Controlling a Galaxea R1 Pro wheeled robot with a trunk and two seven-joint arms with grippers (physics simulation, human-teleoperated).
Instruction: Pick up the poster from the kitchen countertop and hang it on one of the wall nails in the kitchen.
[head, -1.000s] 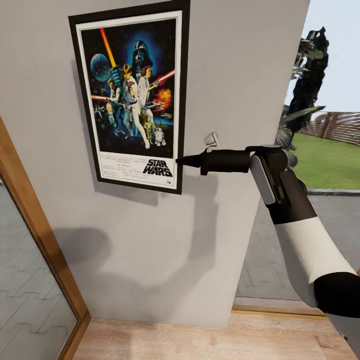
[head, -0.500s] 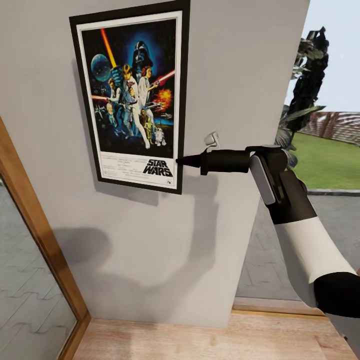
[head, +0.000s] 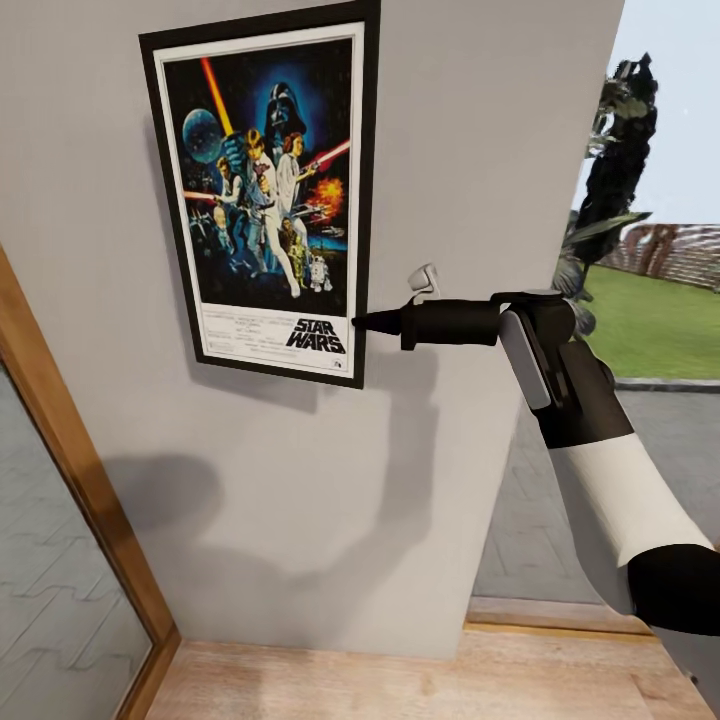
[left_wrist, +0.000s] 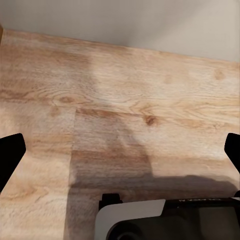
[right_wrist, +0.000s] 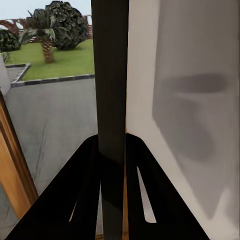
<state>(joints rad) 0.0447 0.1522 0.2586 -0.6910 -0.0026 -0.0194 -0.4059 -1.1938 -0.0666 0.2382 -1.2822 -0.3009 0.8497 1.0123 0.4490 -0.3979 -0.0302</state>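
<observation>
We are pinching the poster (head: 268, 190) edge-on between the right gripper (head: 362, 322) jaws in front of the wall (head: 470, 150); hanging it on a nail and then releasing is what remains, we judge.

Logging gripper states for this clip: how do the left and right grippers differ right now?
The right gripper is shut on the poster, pinching its lower right edge in front of the grey wall; the left gripper is open and empty. The right reaches sideways toward the wall, while the left looks down at the wooden floor. Both have black fingers.
</observation>
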